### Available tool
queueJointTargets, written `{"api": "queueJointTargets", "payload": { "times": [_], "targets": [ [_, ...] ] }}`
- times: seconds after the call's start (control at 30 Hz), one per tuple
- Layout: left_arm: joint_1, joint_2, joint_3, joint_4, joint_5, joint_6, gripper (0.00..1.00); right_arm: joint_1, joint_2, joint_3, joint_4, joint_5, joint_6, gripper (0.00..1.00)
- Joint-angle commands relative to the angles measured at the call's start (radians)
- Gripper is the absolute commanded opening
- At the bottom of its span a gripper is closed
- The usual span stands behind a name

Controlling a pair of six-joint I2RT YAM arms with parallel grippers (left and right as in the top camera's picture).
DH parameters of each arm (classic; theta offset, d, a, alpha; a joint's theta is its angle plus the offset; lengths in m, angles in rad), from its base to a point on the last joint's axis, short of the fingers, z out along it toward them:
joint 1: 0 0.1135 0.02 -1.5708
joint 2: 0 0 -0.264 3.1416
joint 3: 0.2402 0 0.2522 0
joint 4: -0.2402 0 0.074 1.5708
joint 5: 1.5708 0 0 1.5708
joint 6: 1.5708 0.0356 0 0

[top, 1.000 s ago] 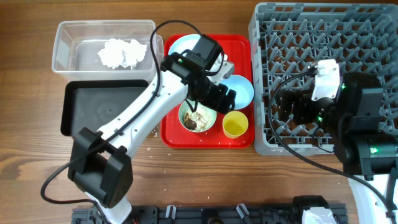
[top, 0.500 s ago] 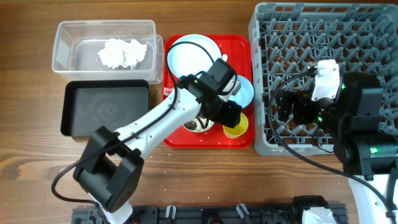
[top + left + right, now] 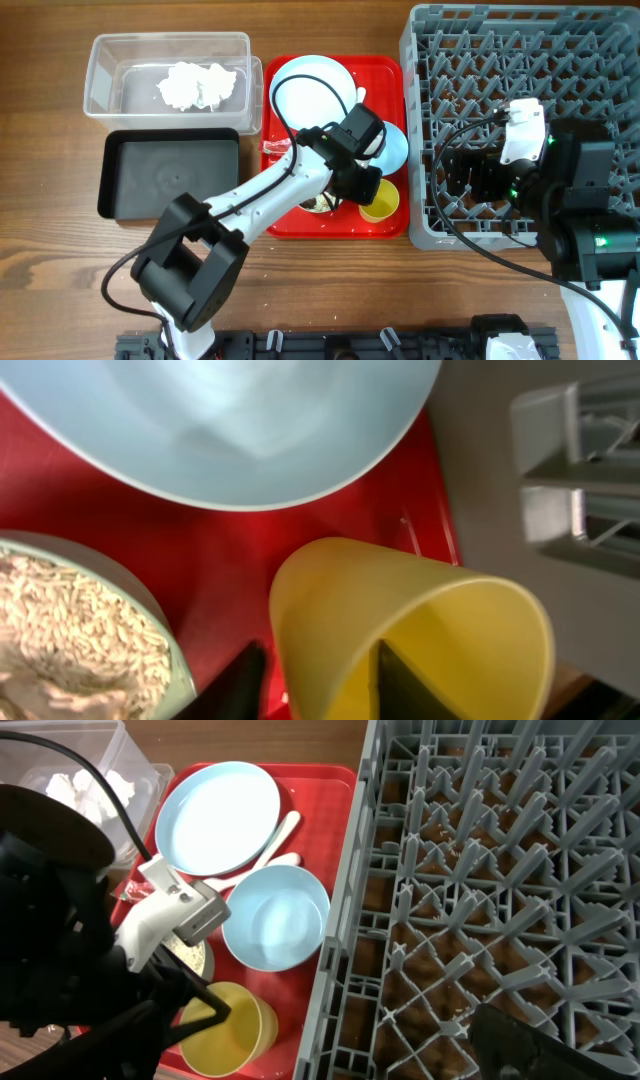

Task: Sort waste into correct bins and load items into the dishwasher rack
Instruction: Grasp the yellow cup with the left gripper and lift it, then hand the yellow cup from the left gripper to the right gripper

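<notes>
My left gripper (image 3: 367, 190) has one finger inside the small yellow cup (image 3: 430, 630) and one outside, closing on its near wall; the cup (image 3: 384, 204) leans a little on the red tray. Right beside it, the pale green bowl (image 3: 70, 630) holds brownish-white food scraps. The pale blue bowl (image 3: 275, 928) sits just behind the cup, and the pale blue plate (image 3: 218, 818) lies at the tray's back with white cutlery (image 3: 283, 828) alongside. My right gripper (image 3: 462, 180) hovers open over the grey dishwasher rack (image 3: 520, 60), holding nothing.
The clear tub (image 3: 110, 80) at the back left holds a crumpled white tissue (image 3: 197, 85). The black tray (image 3: 170, 175) lies in front of it. The red serving tray (image 3: 385, 72) butts against the rack's left wall. My left arm crosses over the red tray's left half.
My left gripper moved down and toward the front to the yellow cup and is closing on its wall. The right arm has not moved.
</notes>
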Motion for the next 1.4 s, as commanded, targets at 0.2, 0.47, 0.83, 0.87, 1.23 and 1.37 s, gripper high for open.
{"api": "queueJointTargets", "payload": {
  "times": [0.2,0.47,0.83,0.87,1.23,1.37],
  "targets": [
    [0.077,-0.035,0.068,-0.025,0.175,-0.057,0.04,0.004,0.002,0.02,0.002,-0.031,0.046,1.0],
    [0.324,-0.155,0.1,-0.083,0.622,-0.024,0.04,0.004,0.034,0.018,0.081,-0.383,0.049,1.0],
    [0.502,-0.159,0.099,-0.076,1.197,0.069,0.04,0.004,0.237,0.018,0.404,-0.931,0.049,1.0],
    [0.501,-0.159,0.099,-0.075,1.216,0.07,0.04,0.004,0.251,0.018,0.422,-0.946,0.049,1.0],
    [0.5,-0.159,0.099,-0.056,1.293,0.069,0.04,0.062,0.336,0.018,0.547,-1.019,0.069,0.9],
    [0.5,-0.159,0.099,-0.056,1.293,0.069,0.04,0.109,0.337,0.018,0.627,-1.008,0.127,0.84]
  ]
}}
